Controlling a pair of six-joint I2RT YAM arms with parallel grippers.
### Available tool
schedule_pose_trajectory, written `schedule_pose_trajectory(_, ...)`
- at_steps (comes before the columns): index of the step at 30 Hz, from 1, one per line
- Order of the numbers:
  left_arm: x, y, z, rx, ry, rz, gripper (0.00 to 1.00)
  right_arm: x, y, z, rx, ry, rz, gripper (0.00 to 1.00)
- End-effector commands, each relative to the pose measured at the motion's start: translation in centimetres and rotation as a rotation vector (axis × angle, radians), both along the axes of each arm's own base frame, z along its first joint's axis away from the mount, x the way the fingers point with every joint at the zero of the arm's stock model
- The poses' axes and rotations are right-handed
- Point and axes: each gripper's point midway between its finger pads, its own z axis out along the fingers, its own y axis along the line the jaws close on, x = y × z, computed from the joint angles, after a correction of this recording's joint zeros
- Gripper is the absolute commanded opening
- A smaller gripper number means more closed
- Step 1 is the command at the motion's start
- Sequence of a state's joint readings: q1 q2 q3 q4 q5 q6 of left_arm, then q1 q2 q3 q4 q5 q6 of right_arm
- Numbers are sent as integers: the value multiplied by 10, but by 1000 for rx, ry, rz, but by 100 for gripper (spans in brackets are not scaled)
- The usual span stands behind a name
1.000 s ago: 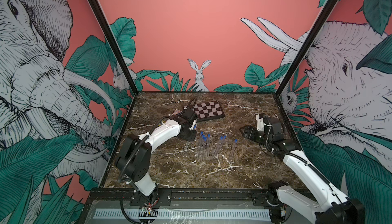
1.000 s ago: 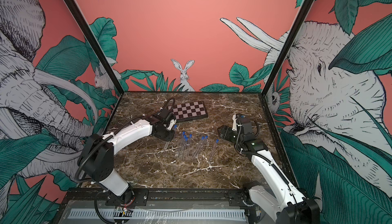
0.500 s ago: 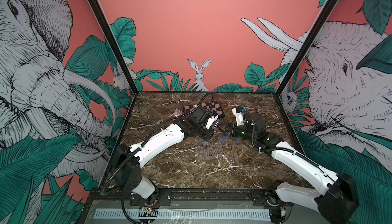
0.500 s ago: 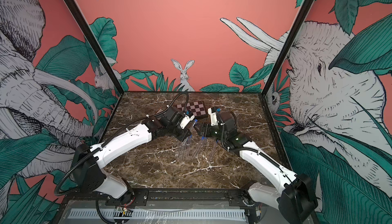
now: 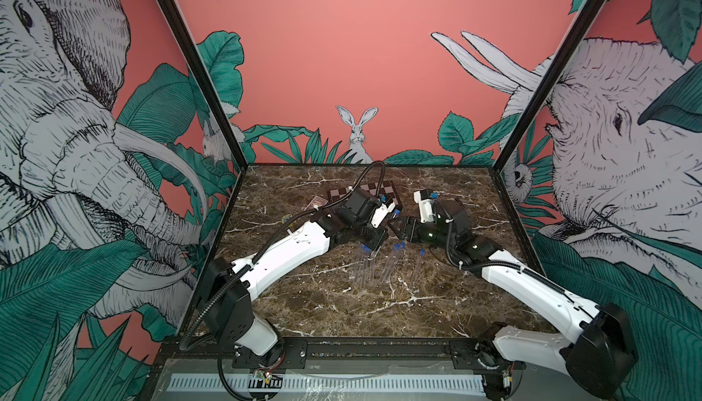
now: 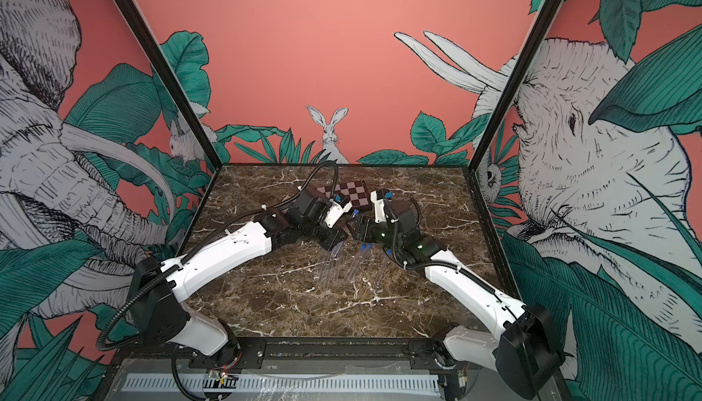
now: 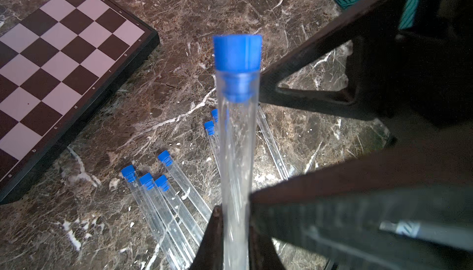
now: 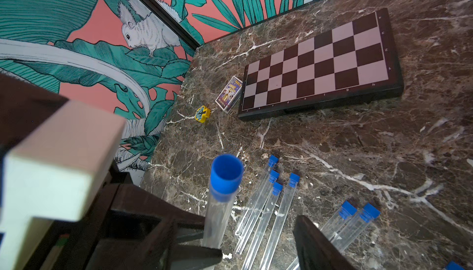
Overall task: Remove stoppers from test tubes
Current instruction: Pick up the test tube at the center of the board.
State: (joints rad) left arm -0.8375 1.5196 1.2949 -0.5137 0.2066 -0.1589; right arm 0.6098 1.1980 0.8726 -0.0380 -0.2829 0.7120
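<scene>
Left fingers [image 7: 208,245] are clamped tight on a long, thin, clear test tube [image 7: 236,153], holding it up off the brown marble worktop [image 7: 179,13], on the robot's side of the brown-and-cream chessboard [image 7: 64,59]. Its short bright blue plastic stopper [image 7: 237,51] sits in the tube's mouth. Right fingers [image 8: 317,248] are spread wide, gripping nothing, with the lifted tube between them, close by one. More stoppered clear tubes [image 8: 279,212] lie flat on the worktop, robot-side of the chessboard.
</scene>
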Motion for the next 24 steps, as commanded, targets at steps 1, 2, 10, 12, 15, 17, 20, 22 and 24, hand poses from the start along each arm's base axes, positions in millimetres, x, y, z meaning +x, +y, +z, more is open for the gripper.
schedule_pose_trajectory(1,-3,-8,25,-80,-34,-19,15,10,5,18,48,-36,-34,68)
schedule_pose_trajectory(2,-4,-10,26,-87,-32,-24,15,11,6,19,58,-37,-35,64)
schedule_pose_trajectory(10,-6,-12,23,-88,-26,-39,17,16,10,21,116,-35,-52,44)
schedule_pose_trajectory(12,-6,-12,23,-89,-28,-40,17,17,9,23,132,-42,-62,38)
schedule_pose_trajectory(15,-7,-13,22,-92,-24,-42,18,18,10,23,134,-36,-66,37)
schedule_pose_trajectory(17,-7,-13,23,-94,-27,-42,18,18,11,21,131,-30,-63,38)
schedule_pose_trajectory(20,-7,-13,25,-99,-32,-45,18,19,12,18,130,-21,-64,38)
schedule_pose_trajectory(22,-7,-12,27,-102,-39,-46,18,20,12,17,128,-16,-63,38)
schedule_pose_trajectory(24,-7,-12,29,-105,-44,-46,18,20,12,16,127,-14,-64,36)
